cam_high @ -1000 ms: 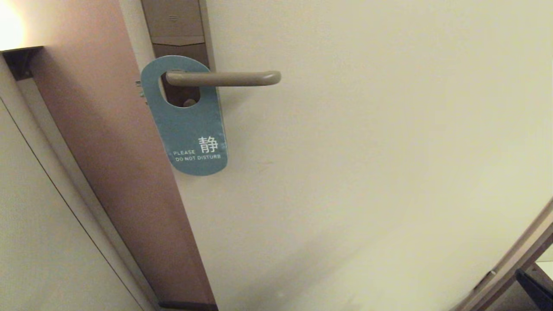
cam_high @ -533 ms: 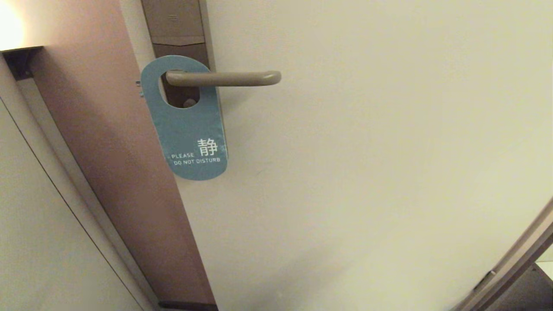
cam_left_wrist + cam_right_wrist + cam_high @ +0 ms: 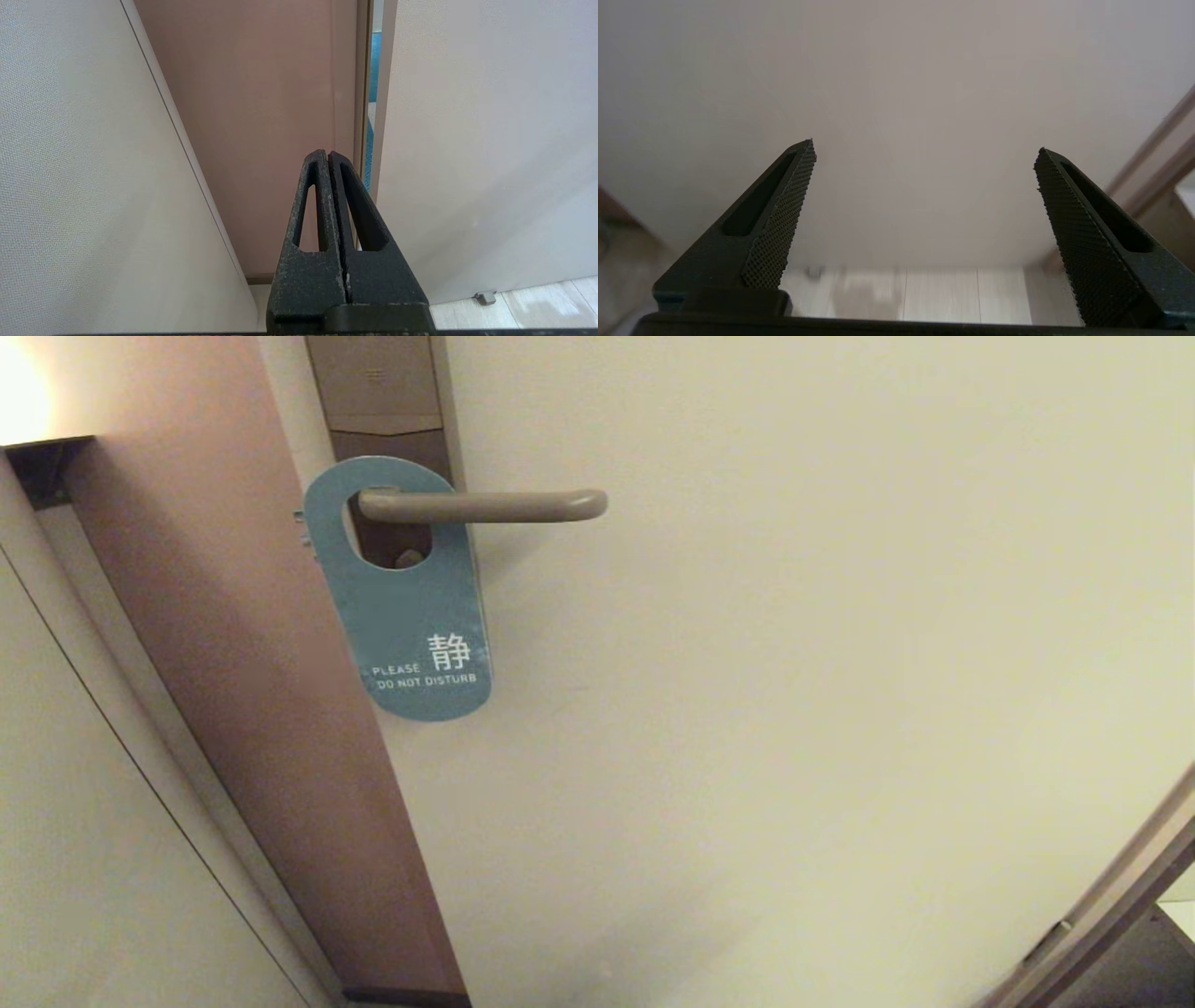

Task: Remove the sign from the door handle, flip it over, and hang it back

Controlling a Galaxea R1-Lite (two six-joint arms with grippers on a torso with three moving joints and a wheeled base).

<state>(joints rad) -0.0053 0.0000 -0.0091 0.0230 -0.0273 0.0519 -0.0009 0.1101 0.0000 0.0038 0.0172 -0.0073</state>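
A teal sign [image 3: 408, 607] hangs on the door handle [image 3: 483, 505], with the lever passing through its oval hole. The side facing the room reads "PLEASE DO NOT DISTURB" in white letters beside a large white Chinese character. The card tilts slightly, its rounded lower end resting against the door [image 3: 794, 663]. Its reverse side is hidden.

The handle is a grey-bronze bar, horizontal, with its rounded free end pointing toward the robot's right. It springs from a tall lock plate [image 3: 378, 392] whose upper part is cut off by the top of the head view. Through the sign's hole, a small rounded knob [image 3: 407, 558] on the plate is partly visible and hard to make out.

Left of the door stands a reddish-brown door frame [image 3: 233, 616], then a pale wall [image 3: 84, 840]. A bright lamp glow [image 3: 19, 392] fills the top left corner.

Neither arm appears in the head view. In the left wrist view, the left gripper [image 3: 329, 156] points at the door's edge, well above the floor, with its two black fingers pressed together and nothing between them. In the right wrist view, the right gripper [image 3: 924, 147] faces the bare door, its ridged fingers [image 3: 784, 224] spread wide and gripping nothing. Pale floor tiles [image 3: 924, 294] show below the door.
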